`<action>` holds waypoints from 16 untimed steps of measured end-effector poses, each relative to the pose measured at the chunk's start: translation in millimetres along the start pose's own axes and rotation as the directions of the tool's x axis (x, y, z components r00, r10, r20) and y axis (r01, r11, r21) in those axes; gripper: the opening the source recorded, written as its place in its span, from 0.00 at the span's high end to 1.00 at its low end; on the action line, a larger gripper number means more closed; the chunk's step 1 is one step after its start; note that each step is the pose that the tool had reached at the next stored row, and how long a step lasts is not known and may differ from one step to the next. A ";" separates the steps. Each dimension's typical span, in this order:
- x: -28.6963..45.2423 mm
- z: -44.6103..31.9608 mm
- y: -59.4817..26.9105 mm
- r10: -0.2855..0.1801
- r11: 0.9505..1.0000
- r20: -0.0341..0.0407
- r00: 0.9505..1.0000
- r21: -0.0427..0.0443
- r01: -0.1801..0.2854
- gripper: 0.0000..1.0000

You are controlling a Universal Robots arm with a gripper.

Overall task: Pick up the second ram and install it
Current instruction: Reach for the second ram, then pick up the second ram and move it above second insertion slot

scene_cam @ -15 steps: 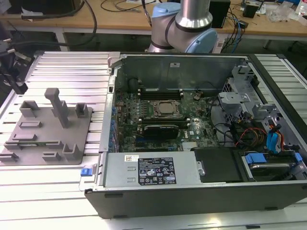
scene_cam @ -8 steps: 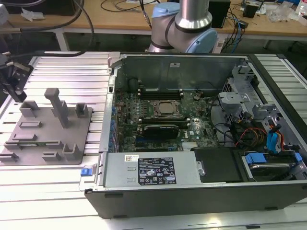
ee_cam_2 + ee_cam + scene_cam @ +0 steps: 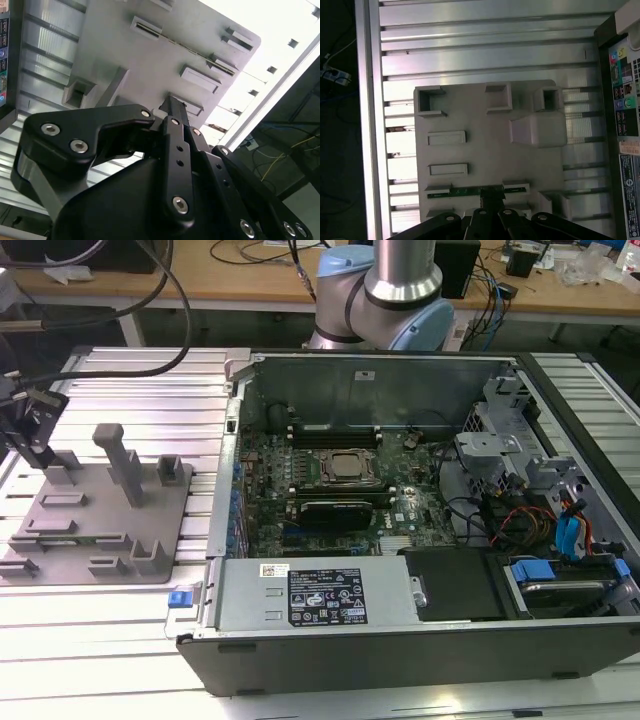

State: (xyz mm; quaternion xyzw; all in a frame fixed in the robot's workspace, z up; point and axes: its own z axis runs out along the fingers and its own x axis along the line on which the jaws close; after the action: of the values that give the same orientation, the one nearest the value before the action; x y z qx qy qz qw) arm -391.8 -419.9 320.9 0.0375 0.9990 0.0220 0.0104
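Green stick: second ram (image 3: 465, 192), thin and narrow, seated in a slotted row of the grey fixture plate (image 3: 480, 110), likely so that it is presented for pickup.
Gripper: black gripper (image 3: 492, 201) poised over the ram's middle.
Jaws: shut, holding nothing.
Plate: matte plastic, blocky, on the ribbed aluminium table (image 3: 470, 55).

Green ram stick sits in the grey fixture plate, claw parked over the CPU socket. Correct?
No. The green ram stick does sit in the grey fixture plate, but the claw is up above that stick on the plate, not over the CPU socket. The first wrist view shows it.
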 end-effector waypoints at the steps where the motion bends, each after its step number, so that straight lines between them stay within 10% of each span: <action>1: 0.0 0.1 0.0 0.000 1.000 0.000 1.000 0.000 0.000 0.92; 16: 0.0 0.6 0.0 -0.036 0.999 -0.002 0.999 -0.001 0.036 0.92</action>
State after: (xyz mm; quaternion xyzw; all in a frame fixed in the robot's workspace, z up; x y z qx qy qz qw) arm -391.8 -419.9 320.3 0.0195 0.9995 0.0221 0.0100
